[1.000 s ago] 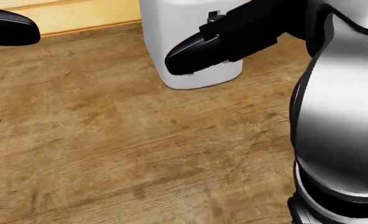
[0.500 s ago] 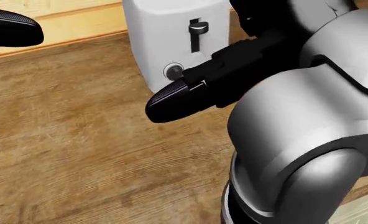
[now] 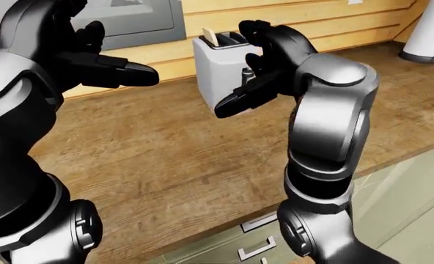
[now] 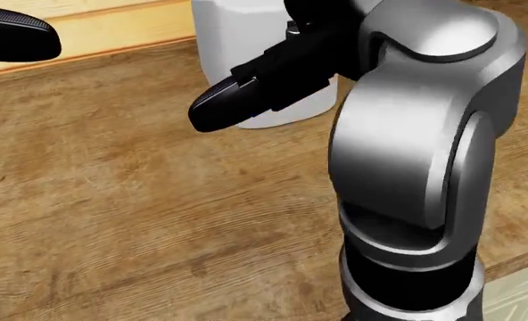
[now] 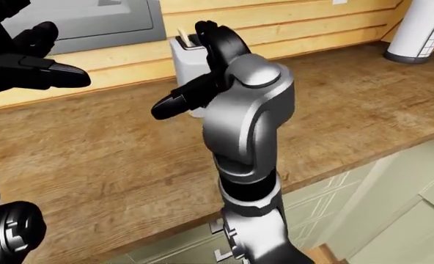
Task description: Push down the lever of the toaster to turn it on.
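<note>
The white toaster [image 3: 215, 66] stands on the wooden counter [image 3: 165, 159] against the wall, with bread slices [image 3: 213, 37] in its slots. My right hand [image 3: 248, 69] is open, fingers spread across the toaster's lever face; one long finger [image 4: 219, 107] points left and down. The hand hides most of the lever; a small grey bit of it [image 4: 292, 28] shows at the top of the head view. I cannot tell if a finger touches it. My left hand [image 3: 110, 63] is open and empty, held above the counter left of the toaster.
A grey appliance [image 3: 140, 19] sits on the wall behind the left hand. A white cylinder [image 5: 415, 27] stands at the counter's far right. The counter edge runs bottom right, with pale drawers [image 3: 261, 242] below. My right forearm [image 4: 415, 154] fills the head view's right.
The head view has barely shifted. My right arm has swung upright and the hand has risen in front of the toaster's face, now covering the lever and knob that showed half a second ago.
</note>
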Controlling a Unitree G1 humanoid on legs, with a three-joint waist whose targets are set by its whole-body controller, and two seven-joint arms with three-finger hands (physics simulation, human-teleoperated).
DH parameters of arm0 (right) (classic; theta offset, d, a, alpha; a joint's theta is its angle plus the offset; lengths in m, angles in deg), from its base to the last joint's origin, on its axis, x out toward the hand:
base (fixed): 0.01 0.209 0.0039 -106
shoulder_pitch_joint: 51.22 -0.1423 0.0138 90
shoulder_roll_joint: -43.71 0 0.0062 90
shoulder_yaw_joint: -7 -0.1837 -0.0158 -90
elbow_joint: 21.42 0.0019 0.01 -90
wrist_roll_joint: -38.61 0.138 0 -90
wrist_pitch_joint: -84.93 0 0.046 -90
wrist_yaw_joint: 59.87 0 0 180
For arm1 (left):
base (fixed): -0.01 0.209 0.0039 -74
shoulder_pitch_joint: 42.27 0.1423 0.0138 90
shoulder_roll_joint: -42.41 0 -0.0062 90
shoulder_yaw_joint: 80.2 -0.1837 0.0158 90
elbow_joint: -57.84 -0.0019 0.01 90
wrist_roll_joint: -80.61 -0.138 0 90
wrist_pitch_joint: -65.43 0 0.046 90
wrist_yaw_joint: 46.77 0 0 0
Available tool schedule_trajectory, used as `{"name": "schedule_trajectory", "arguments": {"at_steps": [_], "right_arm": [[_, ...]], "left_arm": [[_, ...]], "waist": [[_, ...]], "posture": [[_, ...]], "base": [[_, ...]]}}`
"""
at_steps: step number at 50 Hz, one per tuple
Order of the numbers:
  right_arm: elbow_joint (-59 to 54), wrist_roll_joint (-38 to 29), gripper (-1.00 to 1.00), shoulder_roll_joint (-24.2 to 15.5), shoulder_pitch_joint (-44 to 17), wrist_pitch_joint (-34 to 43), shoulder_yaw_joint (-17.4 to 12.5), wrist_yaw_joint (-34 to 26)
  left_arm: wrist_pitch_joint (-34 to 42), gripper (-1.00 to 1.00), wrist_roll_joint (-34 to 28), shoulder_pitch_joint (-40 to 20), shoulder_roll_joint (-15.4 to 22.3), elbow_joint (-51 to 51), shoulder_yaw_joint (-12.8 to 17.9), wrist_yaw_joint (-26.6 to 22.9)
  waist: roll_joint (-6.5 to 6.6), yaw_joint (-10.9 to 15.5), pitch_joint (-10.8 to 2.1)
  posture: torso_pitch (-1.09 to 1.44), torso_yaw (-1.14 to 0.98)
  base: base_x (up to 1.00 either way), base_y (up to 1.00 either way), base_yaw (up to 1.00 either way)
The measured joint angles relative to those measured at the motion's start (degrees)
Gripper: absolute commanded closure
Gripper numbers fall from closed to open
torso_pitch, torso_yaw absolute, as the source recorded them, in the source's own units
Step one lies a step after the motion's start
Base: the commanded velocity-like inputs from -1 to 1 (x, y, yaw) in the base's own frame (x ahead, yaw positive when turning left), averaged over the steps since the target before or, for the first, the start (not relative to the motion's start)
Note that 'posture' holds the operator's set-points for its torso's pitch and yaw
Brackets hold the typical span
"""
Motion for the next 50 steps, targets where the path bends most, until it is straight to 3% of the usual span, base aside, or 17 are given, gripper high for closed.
{"name": "schedule_trajectory", "arguments": {"at_steps": [9,18,30,50], "right_arm": [[-7.1,19.2,-1.00,-5.0,1.6,-3.6,-1.5,16.6],[-11.6,30.7,-1.00,-8.6,3.2,-6.8,-1.0,26.6],[-14.9,38.5,-1.00,-10.6,5.8,-10.0,-0.6,32.5],[-21.4,43.7,-1.00,-10.7,7.6,-15.7,-0.3,36.8]], "left_arm": [[0.4,-1.00,0.3,0.1,0.1,0.4,0.3,0.2],[0.2,-1.00,0.7,0.3,0.4,0.1,0.7,0.3],[0.4,-1.00,1.3,0.0,0.4,0.2,0.7,0.9],[0.7,-1.00,2.5,-0.3,0.7,0.4,1.0,1.7]], "waist": [[-0.63,0.4,-0.51],[-1.09,0.8,-1.05],[-1.48,1.0,-1.60],[-1.51,1.1,-1.97]], "posture": [[-0.26,0.00],[-0.26,0.00],[-0.26,0.00],[-0.26,0.00]], "base": [[0.00,0.00,0.00],[0.00,0.00,0.00],[0.00,0.00,0.00],[0.00,0.00,0.00]]}}
